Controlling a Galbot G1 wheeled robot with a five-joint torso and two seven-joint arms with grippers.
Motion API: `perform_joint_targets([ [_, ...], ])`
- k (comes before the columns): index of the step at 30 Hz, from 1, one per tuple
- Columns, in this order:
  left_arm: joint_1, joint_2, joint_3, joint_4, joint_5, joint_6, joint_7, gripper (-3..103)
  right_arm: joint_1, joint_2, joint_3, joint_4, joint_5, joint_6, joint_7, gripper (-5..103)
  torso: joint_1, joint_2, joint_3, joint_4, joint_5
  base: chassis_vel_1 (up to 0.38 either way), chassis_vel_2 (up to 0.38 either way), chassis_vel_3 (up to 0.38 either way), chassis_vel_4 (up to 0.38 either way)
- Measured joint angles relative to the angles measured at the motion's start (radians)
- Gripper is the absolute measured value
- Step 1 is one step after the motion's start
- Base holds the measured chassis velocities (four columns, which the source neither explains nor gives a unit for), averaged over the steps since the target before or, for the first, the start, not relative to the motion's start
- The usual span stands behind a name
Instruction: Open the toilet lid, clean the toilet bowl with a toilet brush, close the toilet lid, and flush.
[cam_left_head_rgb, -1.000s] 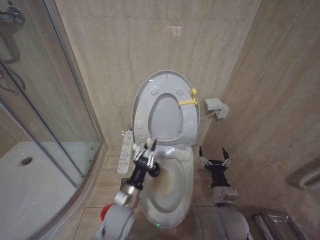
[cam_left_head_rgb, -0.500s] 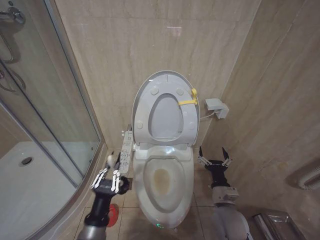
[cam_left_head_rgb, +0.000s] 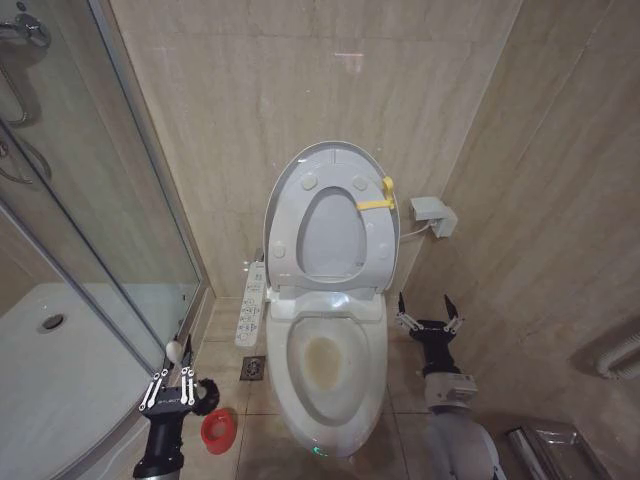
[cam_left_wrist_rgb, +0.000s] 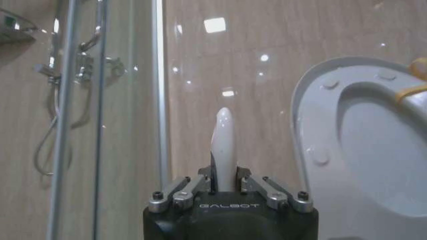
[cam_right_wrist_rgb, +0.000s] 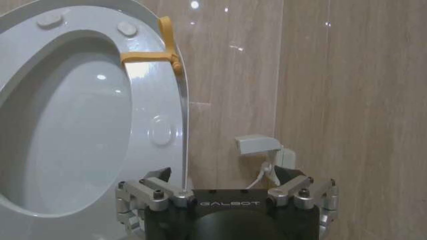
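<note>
At about 7 o'clock in the head view, the left pincer (cam_left_head_rgb: 170, 386) is clamped on the thin white stick handle of the one toilet brush (cam_left_head_rgb: 175, 350), which pokes up between its fingers; just beside it on the floor sits one small round red cup holder (cam_left_head_rgb: 218, 430). At 5 o'clock the right pincer (cam_left_head_rgb: 428, 318) hangs with its fingers spread apart. Between them lies the white ceramic toilet bowl (cam_left_head_rgb: 335, 372), yellow-brown stained. Beyond, at 12 o'clock, the one glossy white oval toilet lid (cam_left_head_rgb: 330, 160) stands upright against the wall.

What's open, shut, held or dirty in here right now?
toilet lid: raised, leaning against the wall
ring seat: raised too, yellow strap on it
toilet bowl: uncovered, brownish stain inside
toilet brush: gripped by the left hand, over the red cup
right hand: open, empty, beside the bowl
</note>
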Motion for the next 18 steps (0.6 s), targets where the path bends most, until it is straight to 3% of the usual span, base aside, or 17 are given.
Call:
perform_joint_targets([
  [7,-0.153,0.002,0.035,0.293,-0.073,-0.074,0.02,19,0.0,0.0,0.0,0.0,0.0,0.0,0.0,100,0.0,0.0,0.0,0.0,0.0,0.0,0.0,0.0,0.0],
  [9,-0.166,0.002,0.04,0.316,-0.081,-0.077,0.027,19,0.0,0.0,0.0,0.0,0.0,0.0,0.0,100,0.0,0.0,0.0,0.0001,0.0,0.0,0.0,0.0,0.0],
  [18,-0.316,-0.002,0.071,0.629,-0.091,-0.154,0.05,19,0.0,0.0,0.0,0.0,0.0,0.0,0.0,100,0.0,0.0,0.0,0.0002,0.0001,0.0,0.0,0.0,0.0],
])
